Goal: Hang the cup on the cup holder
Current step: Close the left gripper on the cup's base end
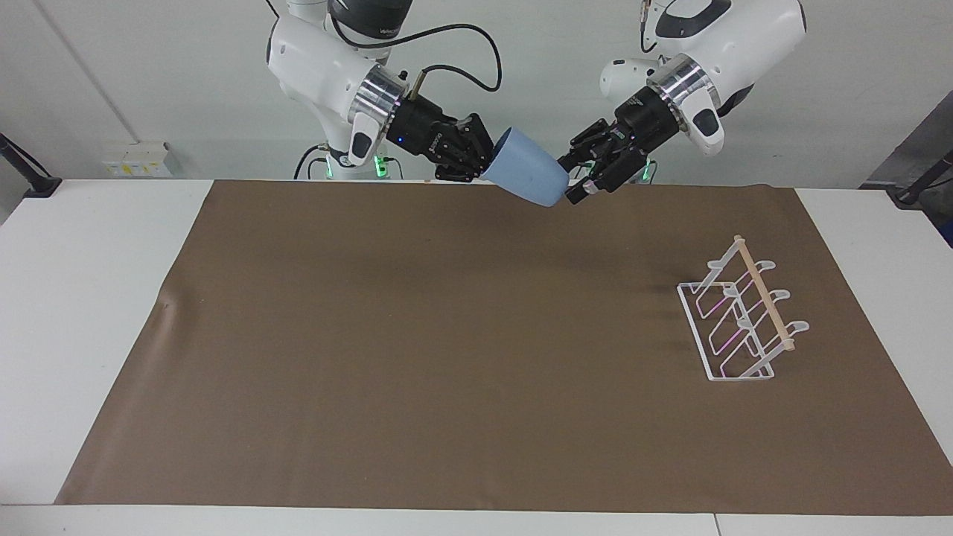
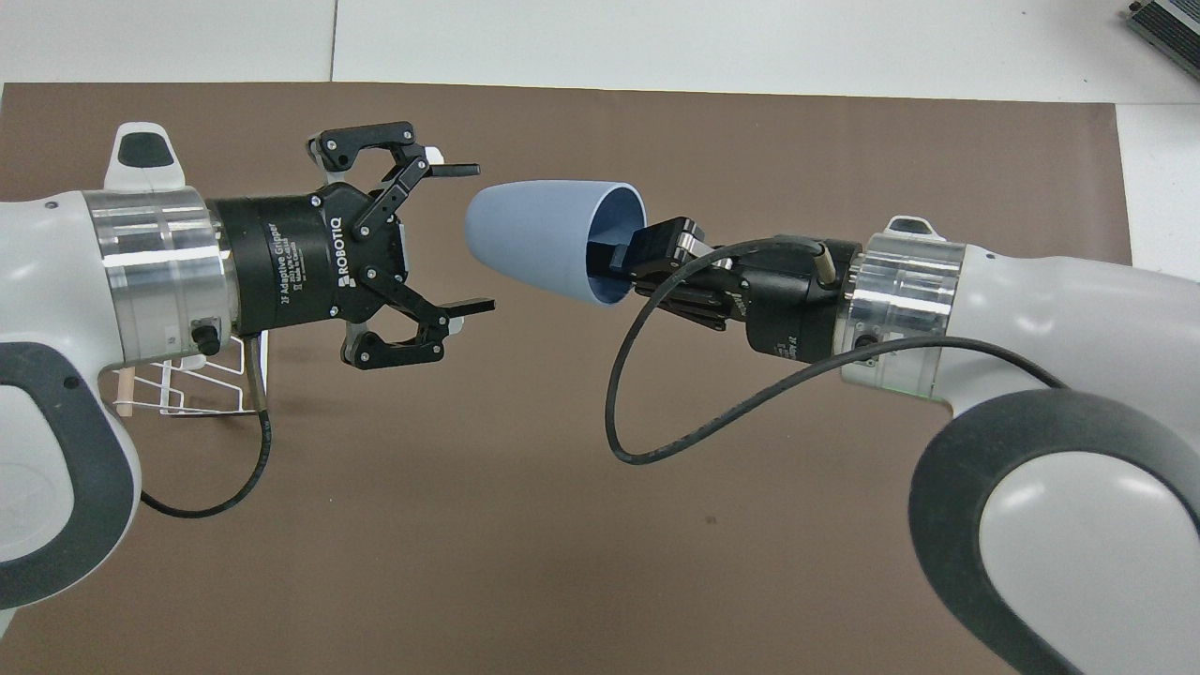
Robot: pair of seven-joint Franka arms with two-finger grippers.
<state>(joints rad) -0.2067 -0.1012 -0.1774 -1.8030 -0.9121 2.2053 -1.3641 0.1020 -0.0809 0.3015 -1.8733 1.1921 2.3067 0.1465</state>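
Right gripper pinches the tumbler's rim; its long axis is near-horizontal, base toward the spread-open left gripper, which reads "ROBOTIQ 2F Adaptive Gripper".

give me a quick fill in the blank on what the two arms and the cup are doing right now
1. The cup is held by the ____ gripper.
2. One finger of that gripper sits ____ the cup, at its rim.
3. The left gripper, facing the cup's base, has its fingers ____.
4. The cup holder stands on the brown ____.

Missing words: right; inside; open; mat
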